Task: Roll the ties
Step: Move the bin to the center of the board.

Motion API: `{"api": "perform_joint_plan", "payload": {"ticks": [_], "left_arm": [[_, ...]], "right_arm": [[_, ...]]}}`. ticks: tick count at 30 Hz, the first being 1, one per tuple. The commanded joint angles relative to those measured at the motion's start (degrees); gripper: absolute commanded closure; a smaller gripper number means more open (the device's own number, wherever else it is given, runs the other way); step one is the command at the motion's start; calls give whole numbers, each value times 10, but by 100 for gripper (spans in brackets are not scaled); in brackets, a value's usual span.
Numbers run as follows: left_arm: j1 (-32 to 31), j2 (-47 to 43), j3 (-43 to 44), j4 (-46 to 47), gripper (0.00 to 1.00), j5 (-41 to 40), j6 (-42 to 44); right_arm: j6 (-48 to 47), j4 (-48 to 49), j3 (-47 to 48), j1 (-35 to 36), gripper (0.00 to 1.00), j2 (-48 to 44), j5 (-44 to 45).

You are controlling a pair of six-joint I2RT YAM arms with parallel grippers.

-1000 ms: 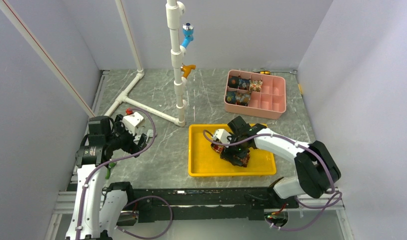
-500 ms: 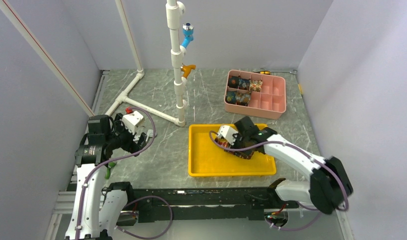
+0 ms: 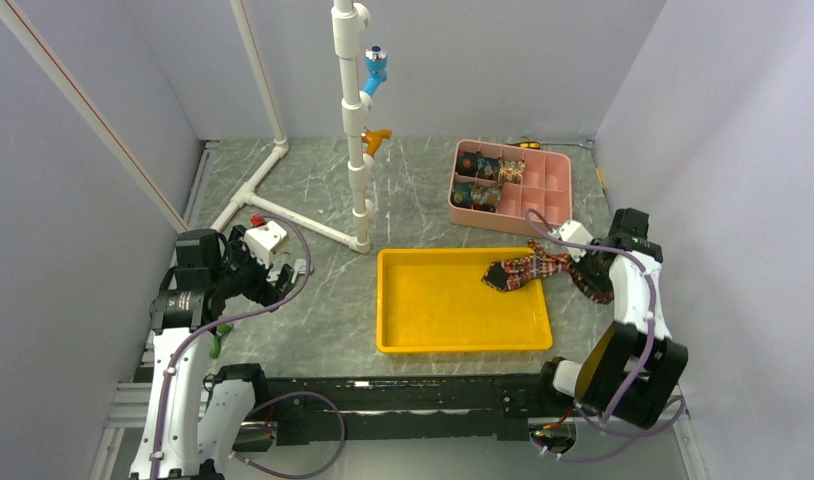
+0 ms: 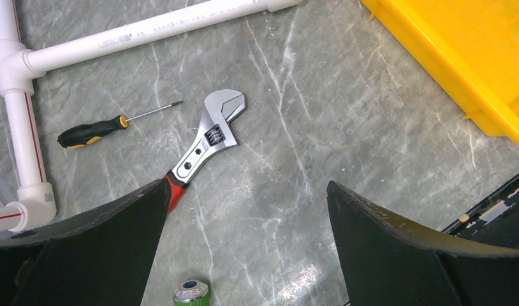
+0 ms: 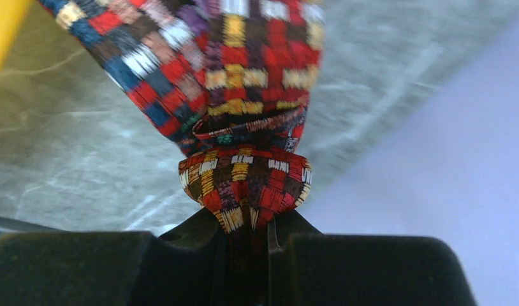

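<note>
My right gripper [image 3: 583,264] is shut on a tie [image 3: 528,269] with a red, dark and gold check. It holds the tie raised at the right end of the yellow tray [image 3: 423,340]; the cloth trails left over the tray's right edge. In the right wrist view the tie [image 5: 244,95] is pinched between my fingers [image 5: 247,223] and bunched above them. Several small rolled ties [image 3: 486,180] sit in the left compartments of the pink box [image 3: 553,210]. My left gripper [image 3: 283,275] is open and empty at the left, above bare table; its fingers [image 4: 397,248] stand wide apart.
A white pipe stand [image 3: 353,120] rises behind the tray, with pipes [image 3: 283,215] along the table. An adjustable wrench [image 4: 206,137], a small screwdriver [image 4: 94,131] and a green tap [image 4: 191,293] lie under the left gripper. Walls close in on both sides.
My right arm has swung from the middle of the tray out to its right end, drawing the tie out of the tray with it. The left arm has not moved.
</note>
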Motion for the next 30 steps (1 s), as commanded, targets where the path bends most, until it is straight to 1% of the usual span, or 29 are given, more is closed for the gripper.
{"api": "perform_joint_plan", "payload": {"ticks": [1, 2, 3, 4, 5, 6, 7, 11, 13, 14, 15, 16, 17, 18, 21, 24, 26, 30], "left_arm": [[-2, -5, -2, 24, 1, 21, -7], [-2, -5, -3, 25, 1, 19, -7], [-2, -6, -2, 23, 1, 17, -7], [-3, -7, -1, 21, 1, 14, -5], [-2, -8, 0, 18, 1, 8, -4], [-2, -11, 1, 16, 1, 3, -2], [-2, -13, 1, 15, 1, -2, 0], [-2, -26, -2, 13, 1, -12, 1], [-3, -29, -5, 15, 1, -15, -1], [-3, -31, -7, 15, 1, -17, -2], [-2, -32, -10, 16, 1, -19, -2], [-2, -33, -11, 17, 1, -21, -1], [-3, -34, -12, 16, 1, -23, -2], [-3, -35, -11, 15, 1, -25, -3], [-2, -39, -10, 9, 1, -26, -4], [-2, -43, -4, 6, 1, -22, -15], [-2, -41, 7, 2, 1, -18, -26], [-3, -32, 32, 1, 1, -19, -56]], "right_arm": [[-86, -44, -49, -5, 100, 43, -68], [-83, -48, -55, 2, 97, 48, -88], [-76, -52, -59, 14, 78, 55, -103], [-66, -54, -60, 25, 49, 62, -113], [-58, -51, -62, 33, 30, 69, -120], [-49, -41, -66, 39, 16, 76, -122], [-37, -25, -69, 45, 13, 84, -119], [2, 22, -66, 57, 12, 130, -106], [15, 28, -57, 57, 15, 161, -116], [22, 32, -52, 57, 18, 173, -125], [29, 37, -51, 58, 23, 184, -139], [30, 40, -51, 58, 34, 194, -150], [32, 45, -51, 59, 51, 199, -162], [30, 42, -52, 62, 56, 201, -179], [29, 18, -52, 82, 65, 189, -219], [43, 7, -66, 141, 71, 161, -232], [59, 13, -77, 198, 74, 142, -233], [114, 58, -84, 288, 77, 128, -228]]}}
